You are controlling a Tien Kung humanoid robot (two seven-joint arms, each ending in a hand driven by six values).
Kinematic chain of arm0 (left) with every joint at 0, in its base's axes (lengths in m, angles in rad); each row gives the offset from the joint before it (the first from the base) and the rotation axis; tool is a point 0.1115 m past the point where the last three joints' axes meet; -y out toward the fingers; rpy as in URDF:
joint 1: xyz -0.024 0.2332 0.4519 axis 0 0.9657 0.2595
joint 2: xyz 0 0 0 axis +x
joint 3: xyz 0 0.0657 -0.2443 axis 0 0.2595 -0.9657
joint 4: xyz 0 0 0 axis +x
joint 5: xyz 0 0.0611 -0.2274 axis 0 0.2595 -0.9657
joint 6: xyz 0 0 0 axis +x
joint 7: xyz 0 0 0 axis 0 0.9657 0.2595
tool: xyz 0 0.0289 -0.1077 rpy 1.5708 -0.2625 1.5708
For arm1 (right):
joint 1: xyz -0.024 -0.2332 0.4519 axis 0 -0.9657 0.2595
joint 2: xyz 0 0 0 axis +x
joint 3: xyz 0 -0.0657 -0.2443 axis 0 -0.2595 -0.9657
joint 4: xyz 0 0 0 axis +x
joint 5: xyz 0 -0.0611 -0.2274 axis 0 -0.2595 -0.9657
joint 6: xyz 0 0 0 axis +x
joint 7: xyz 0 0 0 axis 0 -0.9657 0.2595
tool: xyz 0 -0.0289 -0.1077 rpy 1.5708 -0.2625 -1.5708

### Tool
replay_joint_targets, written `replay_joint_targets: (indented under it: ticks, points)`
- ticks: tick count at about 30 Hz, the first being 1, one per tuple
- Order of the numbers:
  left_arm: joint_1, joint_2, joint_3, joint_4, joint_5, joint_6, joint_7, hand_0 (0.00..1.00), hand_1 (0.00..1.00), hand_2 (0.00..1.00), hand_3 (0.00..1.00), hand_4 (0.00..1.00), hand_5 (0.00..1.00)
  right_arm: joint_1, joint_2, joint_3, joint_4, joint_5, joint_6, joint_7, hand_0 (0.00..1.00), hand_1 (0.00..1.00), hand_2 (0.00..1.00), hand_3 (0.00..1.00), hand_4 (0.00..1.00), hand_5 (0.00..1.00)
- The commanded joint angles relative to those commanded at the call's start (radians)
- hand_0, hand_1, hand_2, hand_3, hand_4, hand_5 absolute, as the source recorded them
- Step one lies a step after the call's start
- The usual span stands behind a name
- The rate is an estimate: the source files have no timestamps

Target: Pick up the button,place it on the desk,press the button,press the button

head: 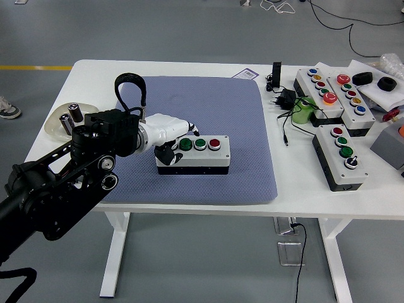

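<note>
Head view: a white tabletop [189, 68] carries a blue-grey mat [208, 107] across its middle. On the mat, near its middle, sits a button box [194, 154], white on top with a black base, lying flat with its long side running left to right. Four round buttons stand in a row on its top: a silver-ringed one at the left, partly hidden by the hand, then a green one, a second green one [200, 144] and a red one [214, 144] at the right.

The left arm [57, 189] comes in from the lower left, black and bulky, and ends in a white left hand [165, 129] at the left end of the box. The hand holds nothing; its fingers are loosely extended, one dark fingertip [196, 133] sitting just above and behind the second green button. Whether it touches the box cannot be told. A dark thumb [170, 154] hangs down against the left end of the box. A black cable loop [129, 91] arches above the wrist.

At the left edge of the tabletop lies a shallow clear dish [60, 129] with small cylinders in it, partly hidden by the arm. At the right, off the mat, lie three more button boxes [344, 158], a black plug with cable [284, 101] and a green object [303, 112].
</note>
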Motion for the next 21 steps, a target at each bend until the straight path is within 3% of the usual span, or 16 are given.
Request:
replay_joint_targets:
  ticks: [9, 21]
  points:
    - [0.0, 0.003, 0.024, -0.01, -0.009, 0.0, -0.002, 0.016, 0.039, 0.077, 0.856, 0.583, 0.002, 0.001, 0.0, 0.0, 0.0, 0.0, 0.0, 0.0, 0.651, 0.565, 0.599, 0.637, 0.252, 0.259]
    - [-0.008, -0.004, 0.053, 0.042, -0.01, 0.0, -0.004, 0.017, 0.04, 0.077, 0.855, 0.585, 0.002, 0.002, 0.0, 0.002, 0.0, 0.0, 0.0, 0.001, 0.651, 0.565, 0.599, 0.637, 0.253, 0.26]
